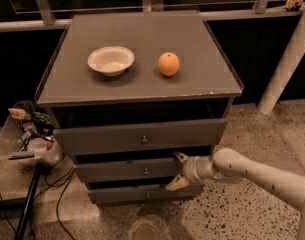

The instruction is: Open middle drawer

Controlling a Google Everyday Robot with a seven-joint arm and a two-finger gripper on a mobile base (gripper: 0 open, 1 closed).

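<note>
In the camera view, the middle drawer (117,170) is the second of three grey fronts on the cabinet (207,81). It lies below the top drawer (97,139) and above the bottom drawer (117,194). Its front runs left to right, and a small round knob (146,171) sits at its centre. The drawer looks shut or nearly so; I cannot tell whether it is out at all.

The gripper (173,171) is at the right end of that same front, level with the knob and just to the right of it. The arm (257,175) comes in from the lower right, so the gripper faces left along the panel. Its two fingers are spread wide, one tip up near the front's top edge and the other down near its bottom edge. They grasp nothing. I cannot tell whether they touch the panel.

The knob lies to the gripper's left, near but apart, at about the same height. I judge that the gripper has to close where it is, at the right end of the front. The pull would then run straight out from the cabinet face, towards the camera.

A bowl (111,60) and an orange (168,64) stand on the cabinet top, well away from this work.
</note>
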